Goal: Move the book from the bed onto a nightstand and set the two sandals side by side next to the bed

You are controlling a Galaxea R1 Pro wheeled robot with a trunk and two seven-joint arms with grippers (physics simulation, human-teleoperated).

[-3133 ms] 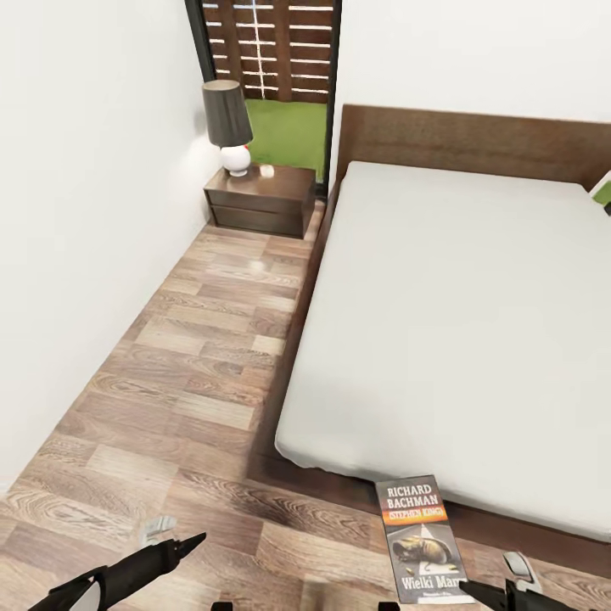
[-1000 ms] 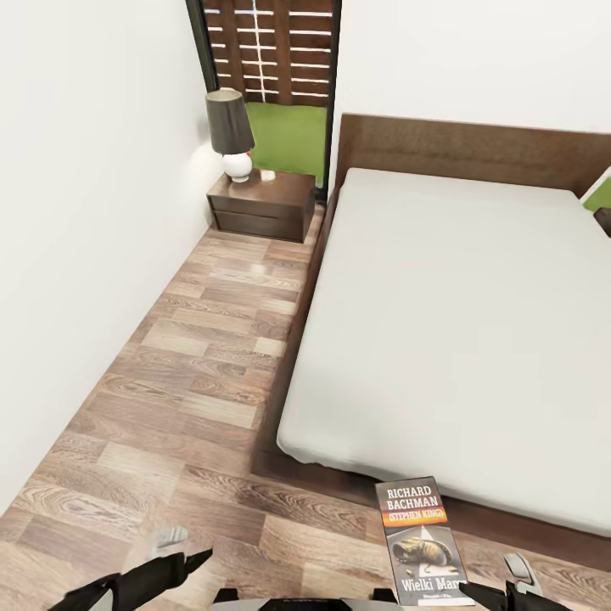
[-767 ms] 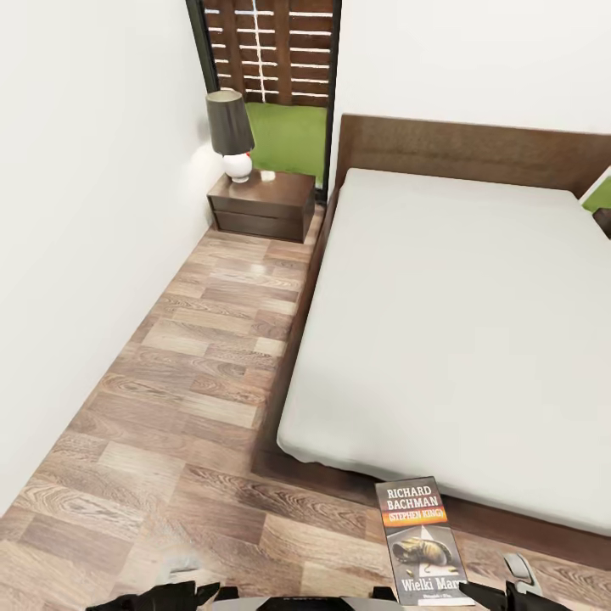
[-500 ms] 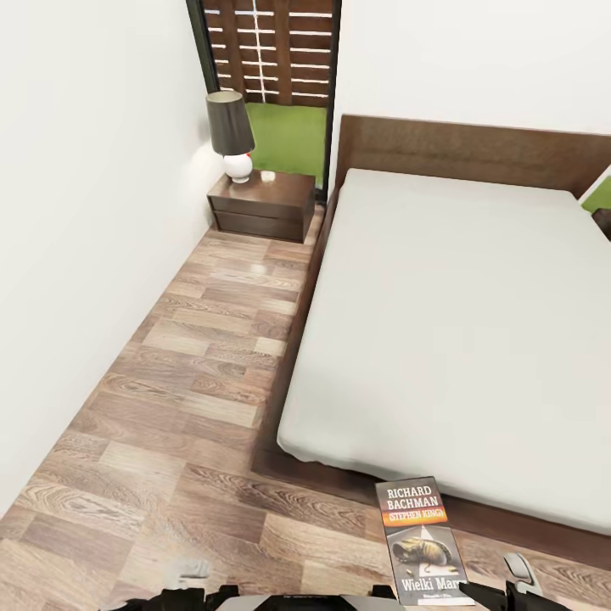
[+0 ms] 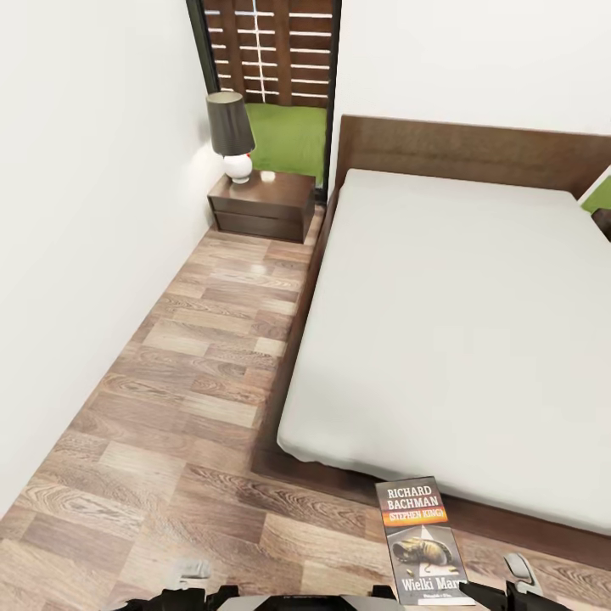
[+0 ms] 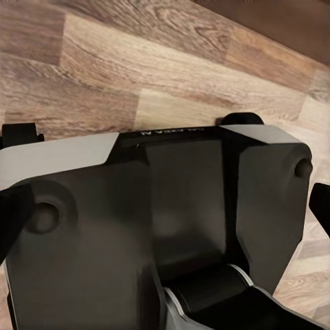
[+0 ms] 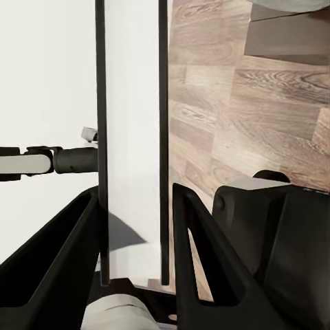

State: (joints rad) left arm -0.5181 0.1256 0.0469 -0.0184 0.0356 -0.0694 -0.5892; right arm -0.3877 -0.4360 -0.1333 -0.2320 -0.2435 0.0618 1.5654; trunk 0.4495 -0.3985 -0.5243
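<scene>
Right gripper [image 7: 134,275] grips the book [image 5: 423,540] edge-on between its fingers, holding it off the bed [image 5: 458,322] above the floor [image 5: 195,365] at the foot end, so the pickup looks done while the carry to the nightstand [image 5: 263,204] beside the headboard remains. Sandals are still to be placed. Whether the left gripper is open or clenched cannot be told.
</scene>
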